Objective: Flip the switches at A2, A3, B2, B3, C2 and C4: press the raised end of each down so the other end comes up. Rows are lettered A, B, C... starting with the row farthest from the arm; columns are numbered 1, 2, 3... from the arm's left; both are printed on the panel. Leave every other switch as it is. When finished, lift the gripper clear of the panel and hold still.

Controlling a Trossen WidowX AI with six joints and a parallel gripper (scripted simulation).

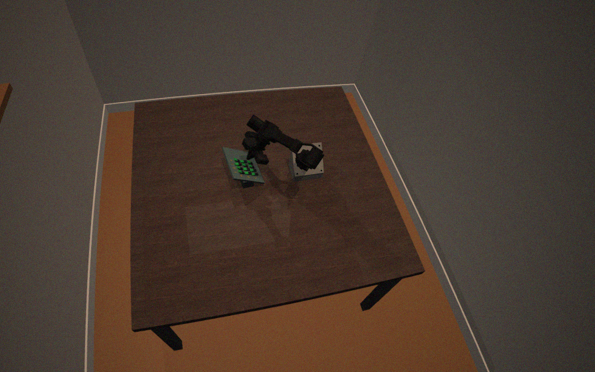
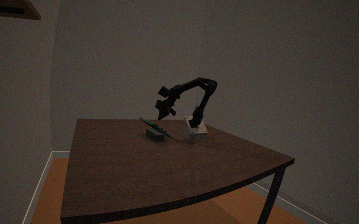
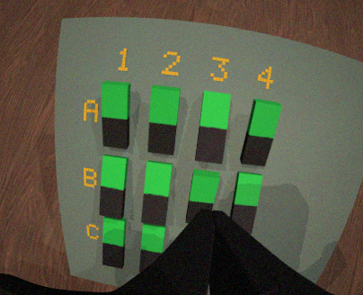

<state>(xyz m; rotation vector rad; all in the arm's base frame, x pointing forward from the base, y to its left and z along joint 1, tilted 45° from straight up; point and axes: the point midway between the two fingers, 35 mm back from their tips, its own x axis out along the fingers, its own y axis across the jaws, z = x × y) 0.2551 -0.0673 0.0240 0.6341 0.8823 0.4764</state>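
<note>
The tilted grey-green panel (image 1: pixel 231 156) (image 2: pixel 169 135) (image 3: pixel 309 148) carries rows of green-and-black switches. In the wrist view, green halves lie farther from the arm and black halves nearer. A2 (image 3: pixel 164 106) and B3 (image 3: pixel 204 186) show darker green; A3 (image 3: pixel 216 111), B2 (image 3: pixel 158 179) and C2 (image 3: pixel 153 239) look brighter. I cannot tell surely which ends are raised. C4 is hidden behind the fingers, as is C3. My gripper (image 1: pixel 249 158) (image 2: pixel 159 119) (image 3: pixel 209 220) is shut and empty, its tip above the panel, overlapping B3's black half in the wrist view.
Switches A1 (image 3: pixel 116 101), A4 (image 3: pixel 265 119), B1 (image 3: pixel 114 173), B4 (image 3: pixel 248 190) and C1 (image 3: pixel 114 232) stand around the task's switches. The panel's support block (image 2: pixel 155 135) stands on the wooden table (image 1: pixel 244 277) (image 2: pixel 136 172). The arm's pale base (image 1: pixel 315 173) (image 2: pixel 199 136) is to the right in the top and exterior views.
</note>
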